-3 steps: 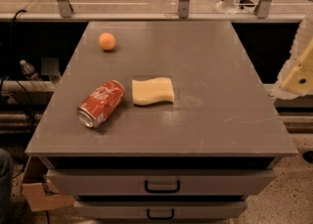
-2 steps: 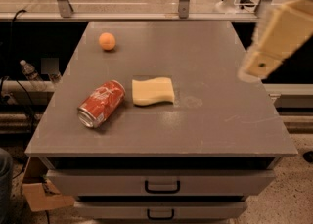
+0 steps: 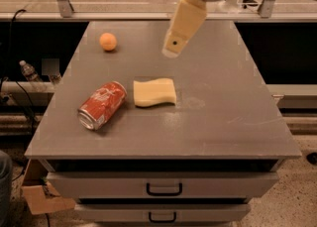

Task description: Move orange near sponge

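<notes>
The orange [image 3: 108, 41] is a small round fruit at the far left of the grey table top [image 3: 223, 117]. The pale yellow sponge [image 3: 154, 92] lies flat near the table's middle. My cream-coloured gripper [image 3: 172, 52] hangs from the arm at the top, above the table's far middle. It is to the right of the orange and above and behind the sponge, touching neither. It holds nothing that I can see.
A red soda can [image 3: 102, 105] lies on its side just left of the sponge. Drawers [image 3: 163, 187] sit under the table front. A metal rail runs behind the table. A cardboard box [image 3: 39, 196] and a bottle [image 3: 28, 71] are at the left.
The gripper has swung from the table's right edge leftward to above the far middle. The orange, sponge and can have not moved.
</notes>
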Controlling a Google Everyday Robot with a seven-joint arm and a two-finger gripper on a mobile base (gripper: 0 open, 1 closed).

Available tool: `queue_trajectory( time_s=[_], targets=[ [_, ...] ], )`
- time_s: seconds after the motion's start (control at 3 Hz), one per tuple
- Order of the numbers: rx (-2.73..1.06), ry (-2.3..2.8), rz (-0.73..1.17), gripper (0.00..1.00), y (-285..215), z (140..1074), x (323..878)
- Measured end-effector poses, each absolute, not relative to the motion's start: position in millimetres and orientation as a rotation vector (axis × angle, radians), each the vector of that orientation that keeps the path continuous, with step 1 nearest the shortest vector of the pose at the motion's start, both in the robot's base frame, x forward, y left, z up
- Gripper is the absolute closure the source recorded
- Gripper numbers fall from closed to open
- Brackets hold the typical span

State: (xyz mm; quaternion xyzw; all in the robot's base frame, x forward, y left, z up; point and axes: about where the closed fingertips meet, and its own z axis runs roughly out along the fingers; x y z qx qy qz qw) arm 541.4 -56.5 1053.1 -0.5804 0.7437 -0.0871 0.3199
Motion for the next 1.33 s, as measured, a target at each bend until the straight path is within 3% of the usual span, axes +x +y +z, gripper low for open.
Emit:
queue_trajectory(
  time_s=[0.33, 1.0, 1.33],
  targets=[
    [-1.481, 1.978, -0.090, 0.00, -23.7, 1021.9, 573.6],
    [-1.450, 1.977, -0.065, 0.00, -21.8, 1013.9, 582.2],
    [-1.400, 1.925, -0.009, 0.00, -23.7, 1002.7, 616.7]
  ],
)
